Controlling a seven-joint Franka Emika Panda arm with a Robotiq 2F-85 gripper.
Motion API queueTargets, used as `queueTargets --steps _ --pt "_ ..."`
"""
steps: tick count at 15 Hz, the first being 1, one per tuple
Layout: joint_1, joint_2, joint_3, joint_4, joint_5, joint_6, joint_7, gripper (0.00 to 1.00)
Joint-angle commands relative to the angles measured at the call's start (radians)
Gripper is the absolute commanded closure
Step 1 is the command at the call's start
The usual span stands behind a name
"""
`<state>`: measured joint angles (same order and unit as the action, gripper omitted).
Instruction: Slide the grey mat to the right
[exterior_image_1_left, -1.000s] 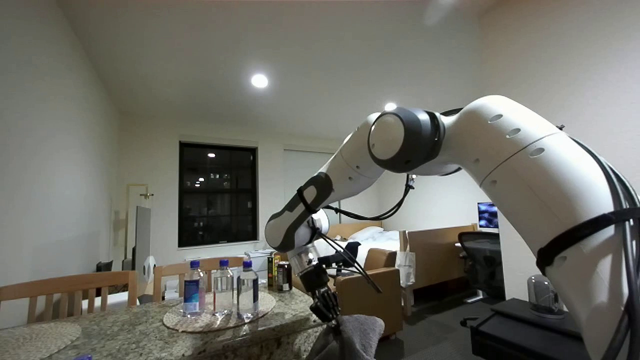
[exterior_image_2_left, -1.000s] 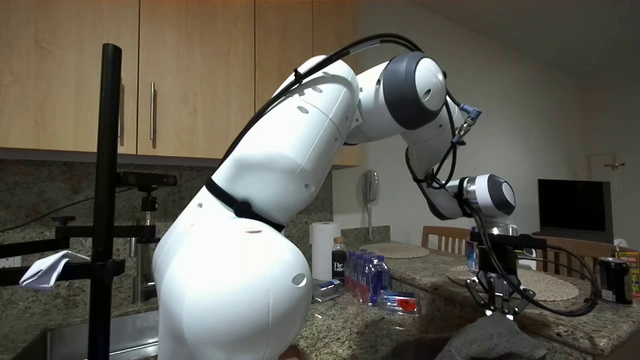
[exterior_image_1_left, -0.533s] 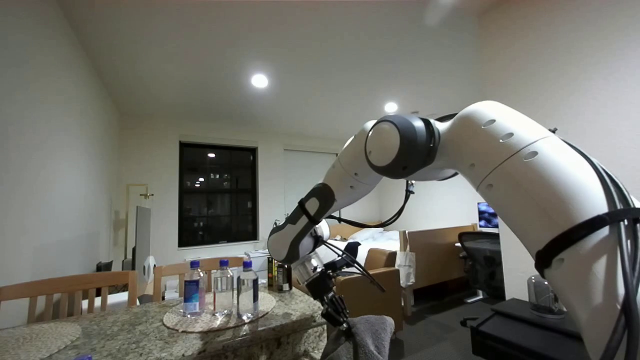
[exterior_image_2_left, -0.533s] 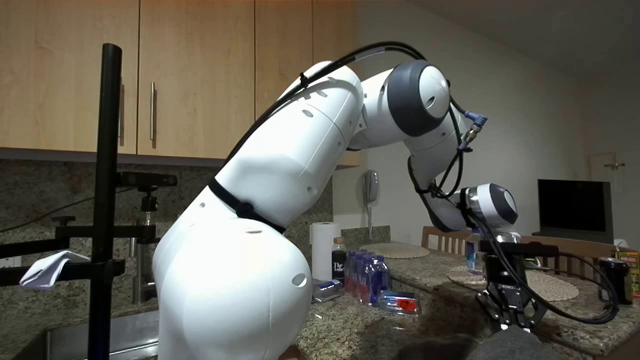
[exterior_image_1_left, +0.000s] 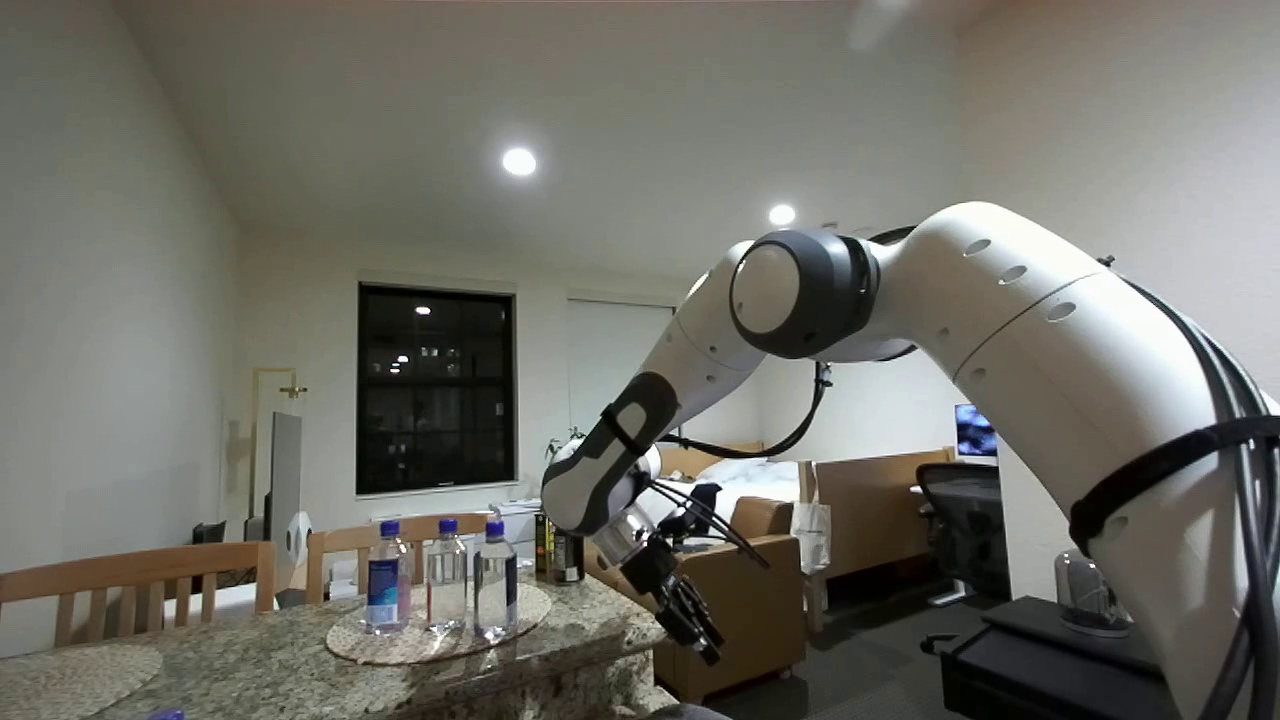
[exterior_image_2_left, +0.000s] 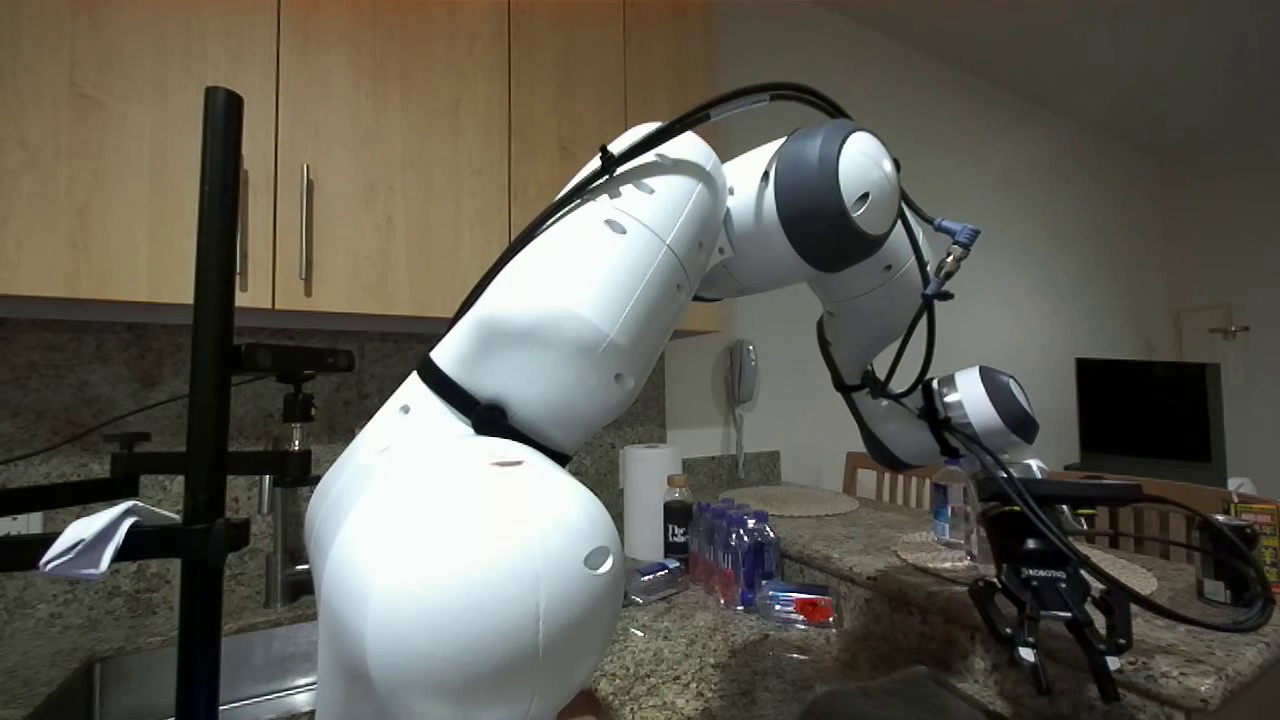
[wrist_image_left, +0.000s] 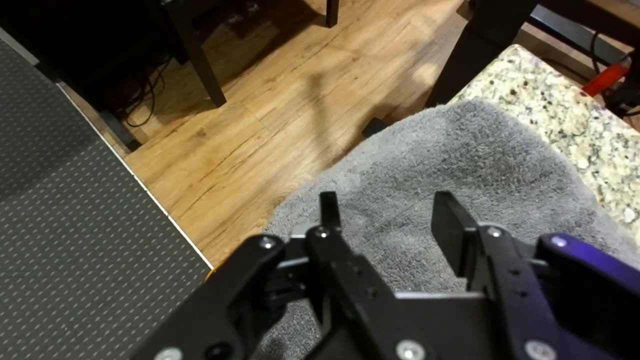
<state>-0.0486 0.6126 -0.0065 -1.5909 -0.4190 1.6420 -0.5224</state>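
Note:
The grey mat (wrist_image_left: 480, 160) is a soft, towel-like cloth. In the wrist view it lies below my gripper (wrist_image_left: 387, 197), partly on a speckled granite surface (wrist_image_left: 565, 115), with one edge over the wood floor. In both exterior views only its top shows at the bottom edge, as a grey patch (exterior_image_1_left: 688, 712) and a dark hump (exterior_image_2_left: 895, 698). My gripper also shows in both exterior views (exterior_image_1_left: 713, 648) (exterior_image_2_left: 1075, 688). Its fingers are spread and empty, above the mat and apart from it. Most of the mat is hidden from the exterior views.
A raised granite counter (exterior_image_1_left: 250, 665) stands beside the gripper. Clear bottles (exterior_image_1_left: 447, 580) stand on its round woven placemat (exterior_image_1_left: 365, 652), with a dark can (exterior_image_1_left: 568, 553) nearby. Several bottles (exterior_image_2_left: 735, 560) and a lying bottle (exterior_image_2_left: 797, 604) are on the lower counter.
The gripper held the grey mat bunched up and shifted right with it. Now the fingers have opened, and the mat has dropped down away from them.

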Motion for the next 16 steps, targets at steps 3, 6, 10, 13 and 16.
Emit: queueTargets --steps 3,6,10,13,16 --pt "-0.008 -0.030 0.002 -0.033 -0.061 -0.004 -0.076 0.05" --pt "-0.008 -0.038 0.004 -0.035 -0.065 -0.007 -0.097 0.00" --pt "-0.012 -0.063 0.016 -0.038 -0.041 -0.008 -0.143 0.00" --pt "-0.014 -0.095 0.027 -0.049 -0.025 -0.003 -0.183 0.00" --pt "-0.017 -0.138 0.039 -0.070 0.028 0.038 -0.158 0.00"
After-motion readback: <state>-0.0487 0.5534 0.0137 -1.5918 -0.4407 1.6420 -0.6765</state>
